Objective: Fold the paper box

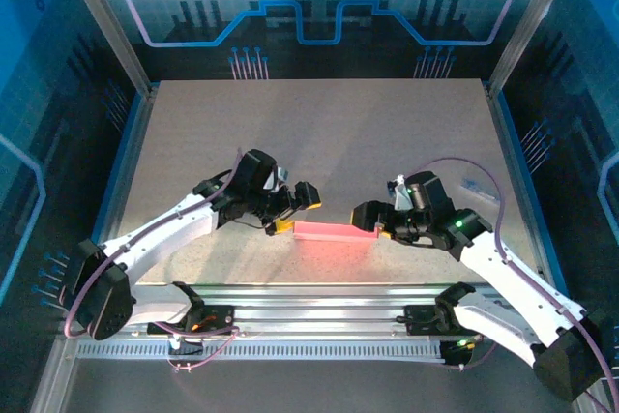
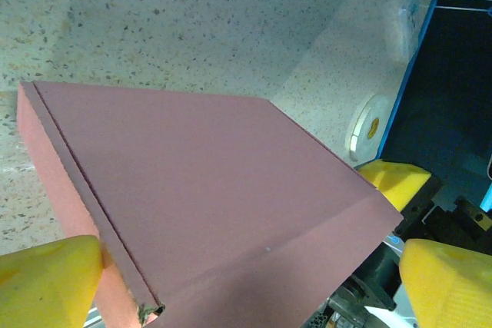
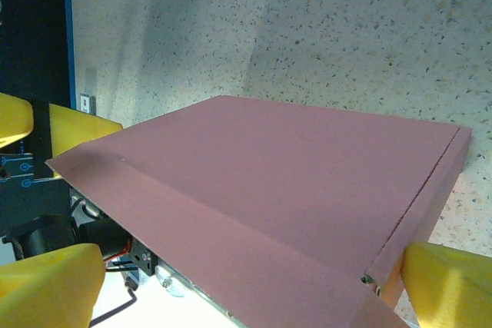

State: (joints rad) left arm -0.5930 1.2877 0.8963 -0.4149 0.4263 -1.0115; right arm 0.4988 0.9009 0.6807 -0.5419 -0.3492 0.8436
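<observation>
I see the paper box (image 1: 334, 231) lying low at the centre of the top view, between the left gripper (image 1: 295, 211) and the right gripper (image 1: 370, 221). Both sets of jaws stand wide open, one around each end of it. I judge it light, thin and easily creased, so I'd pinch the stiffer folded edges.

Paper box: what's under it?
The paper box sits on the speckled table, whose bare surface shows along the box's edges. The patch directly beneath is covered, so anything flat there can't be seen.

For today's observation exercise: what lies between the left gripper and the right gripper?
The paper box lies between them, in the top external view.
</observation>
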